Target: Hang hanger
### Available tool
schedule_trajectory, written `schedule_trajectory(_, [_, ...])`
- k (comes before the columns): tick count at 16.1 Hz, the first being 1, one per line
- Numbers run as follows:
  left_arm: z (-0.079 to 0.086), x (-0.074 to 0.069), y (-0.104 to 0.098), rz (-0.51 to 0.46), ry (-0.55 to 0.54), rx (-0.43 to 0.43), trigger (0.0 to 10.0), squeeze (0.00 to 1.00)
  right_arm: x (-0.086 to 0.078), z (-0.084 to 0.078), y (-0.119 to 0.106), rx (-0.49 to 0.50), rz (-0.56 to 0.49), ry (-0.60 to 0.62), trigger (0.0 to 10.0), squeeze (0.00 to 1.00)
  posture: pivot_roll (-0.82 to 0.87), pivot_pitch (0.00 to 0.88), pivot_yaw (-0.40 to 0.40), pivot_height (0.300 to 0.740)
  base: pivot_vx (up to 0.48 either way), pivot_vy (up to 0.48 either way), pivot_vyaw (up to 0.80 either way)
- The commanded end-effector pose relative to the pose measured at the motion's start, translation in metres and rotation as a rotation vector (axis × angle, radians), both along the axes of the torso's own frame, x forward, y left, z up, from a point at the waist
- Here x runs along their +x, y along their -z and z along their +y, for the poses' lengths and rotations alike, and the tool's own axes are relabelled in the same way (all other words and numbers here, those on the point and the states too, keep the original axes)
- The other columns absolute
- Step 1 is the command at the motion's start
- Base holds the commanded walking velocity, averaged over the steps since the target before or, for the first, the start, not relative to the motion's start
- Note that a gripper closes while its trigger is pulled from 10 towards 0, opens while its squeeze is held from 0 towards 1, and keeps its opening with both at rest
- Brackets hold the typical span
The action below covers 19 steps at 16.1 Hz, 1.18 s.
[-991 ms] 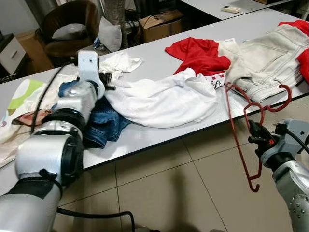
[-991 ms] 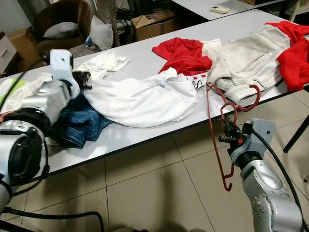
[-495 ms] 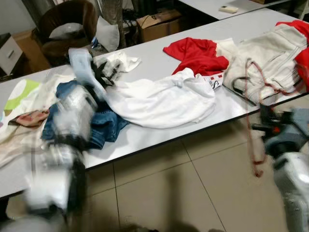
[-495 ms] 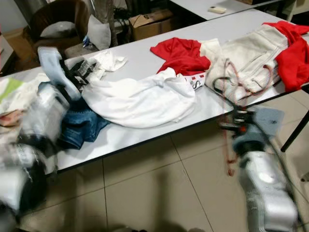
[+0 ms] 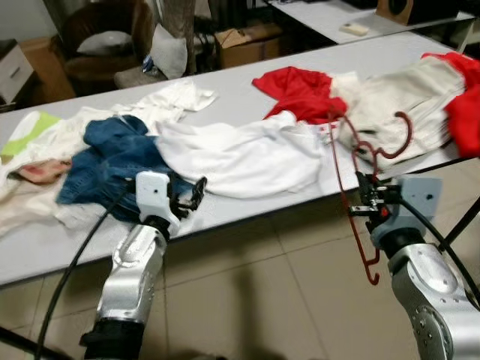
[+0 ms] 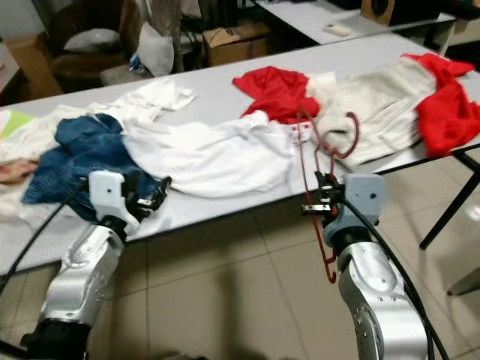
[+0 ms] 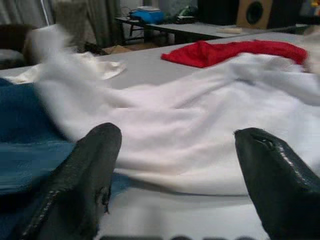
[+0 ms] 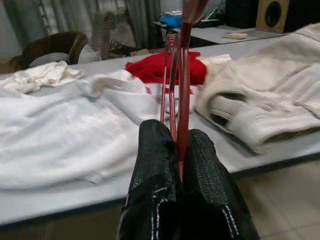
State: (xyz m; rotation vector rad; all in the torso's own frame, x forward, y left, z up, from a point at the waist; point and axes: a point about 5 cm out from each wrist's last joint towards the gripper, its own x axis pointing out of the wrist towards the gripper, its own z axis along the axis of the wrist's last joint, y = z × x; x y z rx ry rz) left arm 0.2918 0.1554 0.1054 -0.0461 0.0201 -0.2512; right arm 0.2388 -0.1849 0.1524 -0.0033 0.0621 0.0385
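Right now I am holding the red hanger [image 5: 358, 191] in my right hand [image 5: 367, 208], whose two black fingers [image 8: 155, 185] are pinched tight together on its thin wire, as the right wrist view is showing. The hanger is standing nearly upright in the grip: its hook is rising above the hand, level with the edge of the bench [image 5: 247, 94] and overlapping the cream trousers [image 5: 397, 105] in my view, while the rest of the frame is dangling below the hand over the tiled floor [image 5: 255, 292], just in front of the bench edge. I cannot tell whether the hook is touching the cloth.

My left hand [image 5: 191, 196] is sitting low at the front edge of the bench with its fingers [image 7: 85, 175] spread wide and nothing between them, pointing at the white shirt [image 5: 240, 154] and the blue jeans [image 5: 112, 161] beside it. A red garment [image 5: 300, 86] is lying further back on the bench, next to the cream trousers, well apart from the left hand
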Motion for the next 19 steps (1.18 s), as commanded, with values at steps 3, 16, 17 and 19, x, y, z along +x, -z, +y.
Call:
schedule_trajectory(3, [-0.013, -0.008, -0.002, 0.003, 0.014, 0.039, 10.0, 0.93, -0.001, 0.0, 0.011, -0.05, 0.047, -0.036, 10.0, 0.0, -0.16, 0.0, 0.116, 0.74, 0.0, -0.48, 0.0])
schedule_trajectory(16, [-0.016, -0.026, -0.001, 0.006, -0.01, -0.002, 10.0, 0.39, -0.001, 0.002, 0.032, -0.05, 0.127, -0.076, 10.0, 0.0, -0.13, 0.0, 0.065, 0.74, 0.223, 0.0, -0.27])
schedule_trajectory(17, [-0.016, -0.026, 0.0, 0.008, -0.016, 0.0, 10.0, 0.39, 0.0, 0.004, 0.032, -0.058, 0.125, -0.087, 10.0, 0.0, -0.13, 0.0, 0.063, 0.74, 0.398, 0.0, 0.0])
schedule_trajectory(19, [-0.015, -0.024, -0.003, -0.003, -0.012, 0.019, 10.0, 0.4, 0.003, 0.005, 0.029, -0.051, 0.102, -0.09, 10.0, 0.0, -0.14, 0.0, 0.069, 0.74, 0.398, 0.0, 0.0])
